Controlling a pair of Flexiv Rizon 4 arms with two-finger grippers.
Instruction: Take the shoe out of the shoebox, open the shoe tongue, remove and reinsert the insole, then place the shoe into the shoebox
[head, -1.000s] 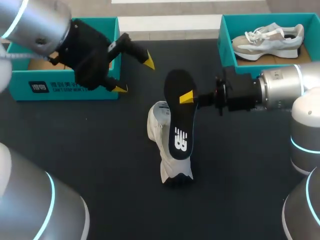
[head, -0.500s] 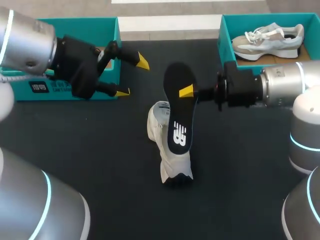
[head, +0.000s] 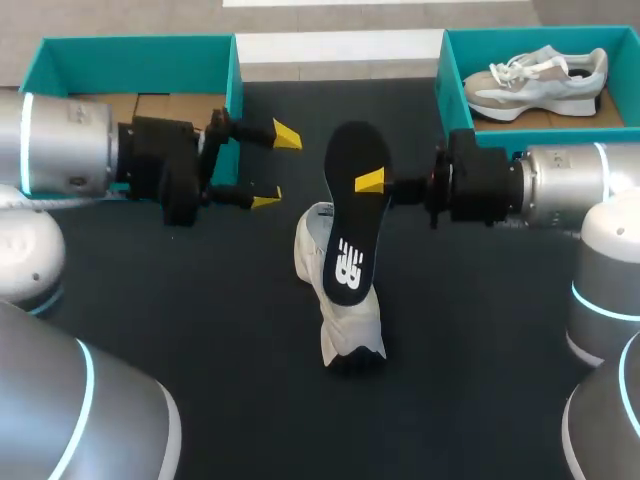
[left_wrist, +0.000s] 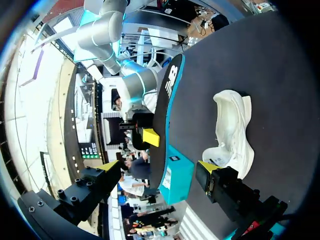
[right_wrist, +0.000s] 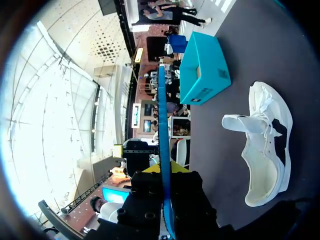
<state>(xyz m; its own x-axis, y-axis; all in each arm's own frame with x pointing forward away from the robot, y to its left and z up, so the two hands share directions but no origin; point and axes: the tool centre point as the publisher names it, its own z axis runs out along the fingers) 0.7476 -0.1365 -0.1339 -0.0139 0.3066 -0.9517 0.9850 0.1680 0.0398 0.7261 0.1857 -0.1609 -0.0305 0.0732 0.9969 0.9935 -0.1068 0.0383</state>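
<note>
Head view, with both wrist views. A flat black insole (head: 355, 225) bearing a white mark is held on edge above the dark worktop (head: 200, 340). It is gripped near its upper half by the right gripper (head: 372, 183), whose yellow-tipped fingers are closed on it from two sides. In the right wrist view the insole (right_wrist: 162, 145) is seen edge-on as a thin blue-lit line running out from between the fingers of the right gripper (right_wrist: 165, 170).

The low white fabric shoe (head: 335, 300) is laid on the worktop between the two arms, outside both boxes. In the head view it is partly overlapped by the lower end of the insole. In the wrist views the shoe (left_wrist: 232, 130) (right_wrist: 265, 150) is shown apart from the insole, lying beside it with its opening exposed.

The left gripper (head: 276, 168) is held just beside the insole, on the side opposite the right gripper. Its fingers are spread wide and nothing is touched by them. In the left wrist view the broad face of the insole (left_wrist: 164, 115) is seen ahead of the left gripper (left_wrist: 157, 167).

A teal cardboard shoebox (head: 130, 48) is placed at the far left of the worktop, behind the left arm. A second teal shoebox (head: 450, 95) at the far right contains a grey and beige sneaker (head: 540, 80).
</note>
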